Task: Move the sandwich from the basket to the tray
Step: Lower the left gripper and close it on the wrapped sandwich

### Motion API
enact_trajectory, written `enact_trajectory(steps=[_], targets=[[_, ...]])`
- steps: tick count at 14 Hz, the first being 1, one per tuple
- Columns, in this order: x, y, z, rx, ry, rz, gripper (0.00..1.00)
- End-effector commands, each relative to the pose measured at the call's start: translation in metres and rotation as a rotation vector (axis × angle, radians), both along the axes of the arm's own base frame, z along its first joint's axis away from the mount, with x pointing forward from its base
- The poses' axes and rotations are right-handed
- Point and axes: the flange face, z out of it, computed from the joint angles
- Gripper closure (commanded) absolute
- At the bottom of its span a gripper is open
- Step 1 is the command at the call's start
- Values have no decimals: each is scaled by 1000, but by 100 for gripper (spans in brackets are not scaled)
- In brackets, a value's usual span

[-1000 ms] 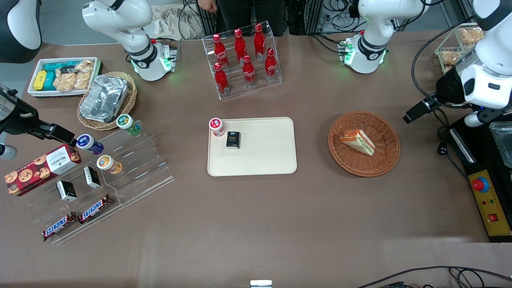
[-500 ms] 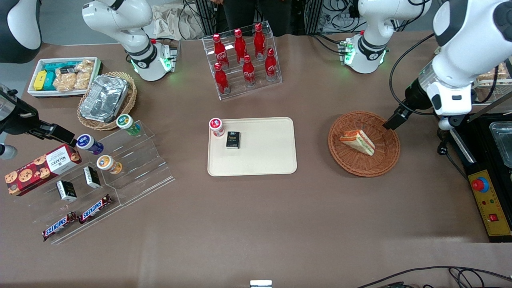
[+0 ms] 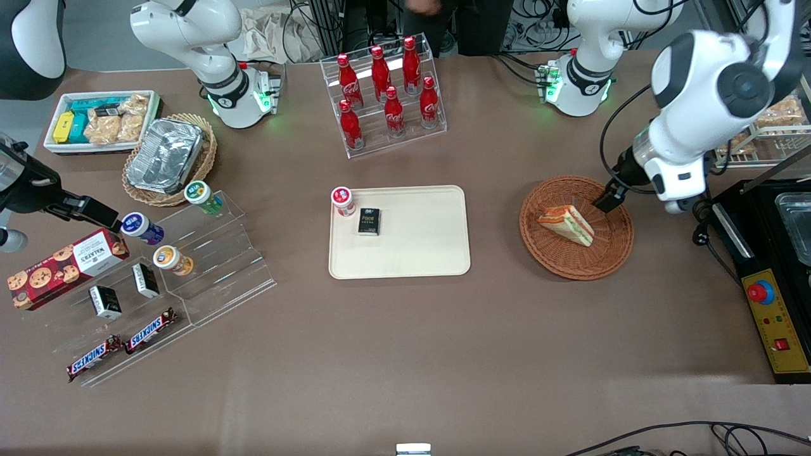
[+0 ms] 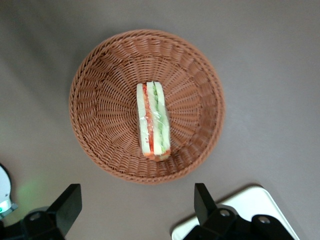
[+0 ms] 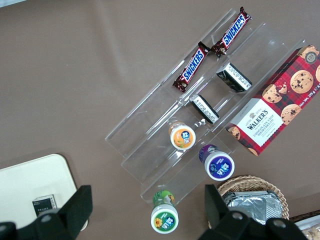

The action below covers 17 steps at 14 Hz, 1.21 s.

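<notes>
Since the earlier frames the working arm has swung in from its end of the surface, and the claw now hangs above the basket, over the rim on the side away from the tray, its fingers spread wide apart and holding nothing. Untouched, the sandwich lies in the middle of the basket, wrapped in clear film. As I judge it, the main risk is a slipped or crushing grasp: the film looks slick and the bread soft, so a squeeze on the sloped faces could squirt the wedge out or flatten it. Descending off-centre could also catch the woven wall and drag the light basket. On the tray a small capped bottle and a dark box crowd one corner. Only the fingers' ends show in the wrist view, and the front view hides the claw's height above the basket.
</notes>
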Motion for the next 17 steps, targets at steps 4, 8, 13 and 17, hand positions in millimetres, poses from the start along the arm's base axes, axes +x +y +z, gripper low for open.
enact_trajectory(steps=[4, 8, 13, 17], targets=[[-5, -17, -88, 17, -10, 72, 0], [-4, -28, -128, 24, -17, 101, 0], [-15, -31, -161, 30, -3, 89, 0], [-18, -32, -180, 42, -5, 71, 11]])
